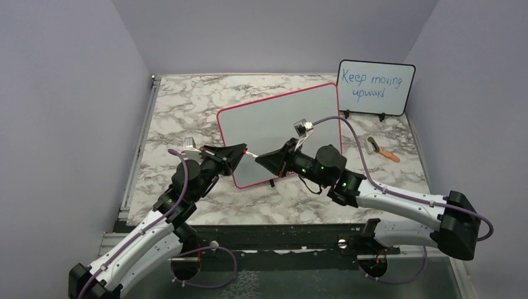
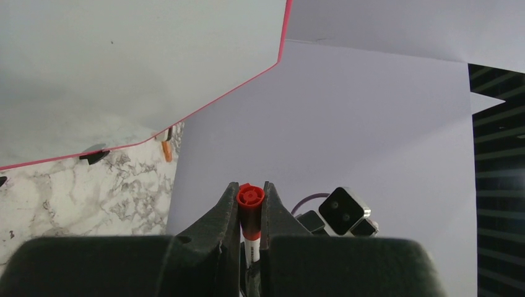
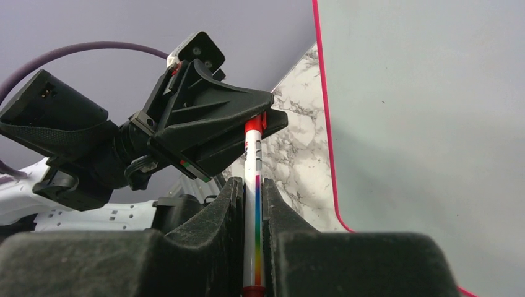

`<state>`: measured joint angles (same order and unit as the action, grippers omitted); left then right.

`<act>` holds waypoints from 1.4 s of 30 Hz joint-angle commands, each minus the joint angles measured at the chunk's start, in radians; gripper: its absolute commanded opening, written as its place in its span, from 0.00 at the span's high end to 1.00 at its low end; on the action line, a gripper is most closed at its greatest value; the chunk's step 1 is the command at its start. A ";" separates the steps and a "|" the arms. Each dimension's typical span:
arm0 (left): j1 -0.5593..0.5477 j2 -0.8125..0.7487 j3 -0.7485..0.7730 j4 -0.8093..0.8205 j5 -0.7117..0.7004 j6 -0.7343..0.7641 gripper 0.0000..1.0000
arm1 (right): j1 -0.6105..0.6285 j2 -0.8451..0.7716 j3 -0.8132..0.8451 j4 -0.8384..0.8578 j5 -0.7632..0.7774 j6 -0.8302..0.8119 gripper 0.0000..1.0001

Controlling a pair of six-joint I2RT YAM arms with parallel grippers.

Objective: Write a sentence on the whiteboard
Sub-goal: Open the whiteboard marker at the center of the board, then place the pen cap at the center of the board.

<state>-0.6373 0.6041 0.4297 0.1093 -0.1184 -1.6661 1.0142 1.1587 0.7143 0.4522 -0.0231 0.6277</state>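
Note:
The whiteboard, red-pink framed, lies tilted on the marble table with a blank face; no red sentence shows on it. It also shows in the left wrist view and the right wrist view. A white marker with a rainbow stripe hangs between both grippers just over the board's near-left edge. My left gripper is shut on its red cap. My right gripper is shut on the marker's body. The left gripper also shows in the right wrist view, tip to tip with mine.
A smaller black-framed board with blue writing "Keep moving upward" stands at the back right. A small orange object lies on the marble table right of the whiteboard. Purple walls close in on three sides.

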 commanded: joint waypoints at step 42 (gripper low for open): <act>0.098 0.492 0.877 -0.638 -0.354 1.265 1.00 | 0.003 -0.386 0.050 -0.521 0.230 -0.226 1.00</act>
<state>-0.6052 1.0454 1.2137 -0.4522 -0.4179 -0.5785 1.0130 0.7830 0.7231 0.0006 0.1619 0.4400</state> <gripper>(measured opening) 0.094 0.159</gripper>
